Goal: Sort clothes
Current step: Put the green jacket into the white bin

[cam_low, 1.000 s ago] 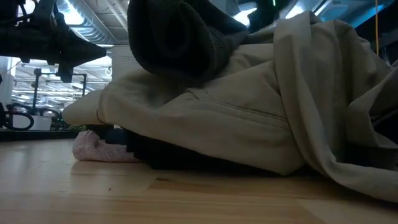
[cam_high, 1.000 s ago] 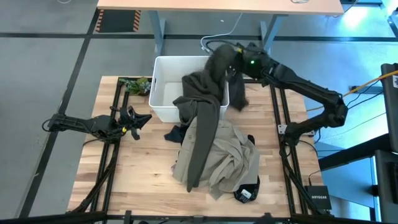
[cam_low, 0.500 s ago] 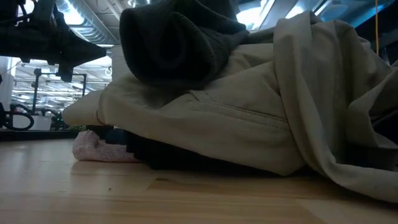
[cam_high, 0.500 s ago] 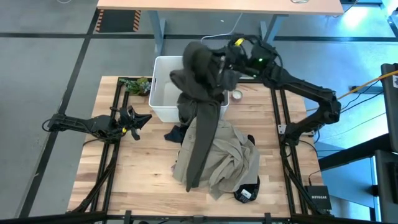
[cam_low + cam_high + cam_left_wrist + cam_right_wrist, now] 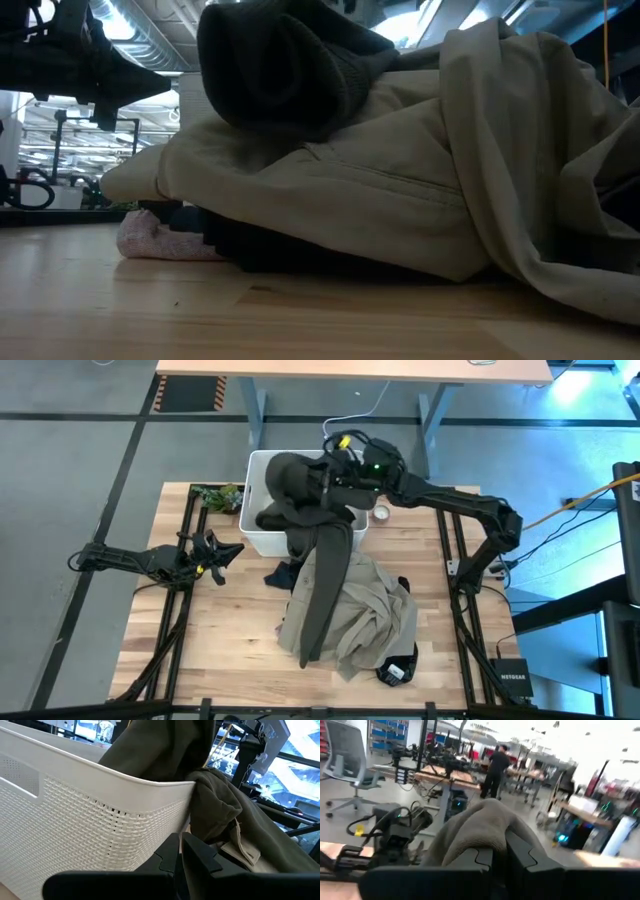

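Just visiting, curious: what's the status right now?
Right gripper shut on olive garment, over the white bin. Left gripper idle at table's left. Garment's tail trails over the khaki pile.

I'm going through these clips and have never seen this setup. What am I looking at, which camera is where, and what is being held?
Two dark robot arms work at a wooden table. One camera looks straight down, one sits at tabletop height, and one rides on each wrist. The right gripper holds a dark olive garment over the white bin; its tail still trails onto the beige-khaki garment. A pink garment peeks from under the pile in the low view. The left gripper waits, shut, at the table's left.
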Robot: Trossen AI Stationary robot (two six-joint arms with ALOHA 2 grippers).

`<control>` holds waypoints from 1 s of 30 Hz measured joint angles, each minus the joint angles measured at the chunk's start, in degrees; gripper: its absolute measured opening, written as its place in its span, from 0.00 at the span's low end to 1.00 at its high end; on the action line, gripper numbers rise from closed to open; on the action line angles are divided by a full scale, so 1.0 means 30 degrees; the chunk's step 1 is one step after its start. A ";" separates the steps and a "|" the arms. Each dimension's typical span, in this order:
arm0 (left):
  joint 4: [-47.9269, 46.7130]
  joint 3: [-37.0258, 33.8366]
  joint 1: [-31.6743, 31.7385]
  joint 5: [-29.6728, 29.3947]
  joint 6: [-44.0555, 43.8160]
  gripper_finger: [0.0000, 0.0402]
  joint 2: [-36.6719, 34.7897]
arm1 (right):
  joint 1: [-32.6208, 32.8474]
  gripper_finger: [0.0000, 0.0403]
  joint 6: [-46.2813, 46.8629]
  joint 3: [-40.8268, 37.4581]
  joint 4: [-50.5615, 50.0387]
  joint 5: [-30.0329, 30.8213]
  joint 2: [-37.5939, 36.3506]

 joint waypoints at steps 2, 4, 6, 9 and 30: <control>0.0000 0.0000 0.0000 0.0000 -0.0059 0.04 0.0000 | -0.0007 0.07 0.0608 0.0000 -0.0327 0.0237 0.0402; 0.0000 0.0000 0.0000 0.0000 -0.0084 0.04 0.0000 | -0.0013 0.08 0.1369 -0.0013 -0.0946 0.1067 0.0617; 0.0000 0.0000 0.0000 0.0000 -0.0097 0.04 0.0000 | -0.0048 0.11 0.1921 -0.0001 -0.1559 0.1767 0.0604; 0.0000 0.0000 0.0000 0.0007 -0.0123 0.04 0.0000 | -0.0279 0.20 0.1950 0.1259 -0.4838 0.2018 0.0405; 0.0000 0.0000 0.0000 0.0007 -0.0877 0.04 0.0000 | -0.0284 0.50 -0.1603 1.2770 -3.0528 0.9303 -0.0335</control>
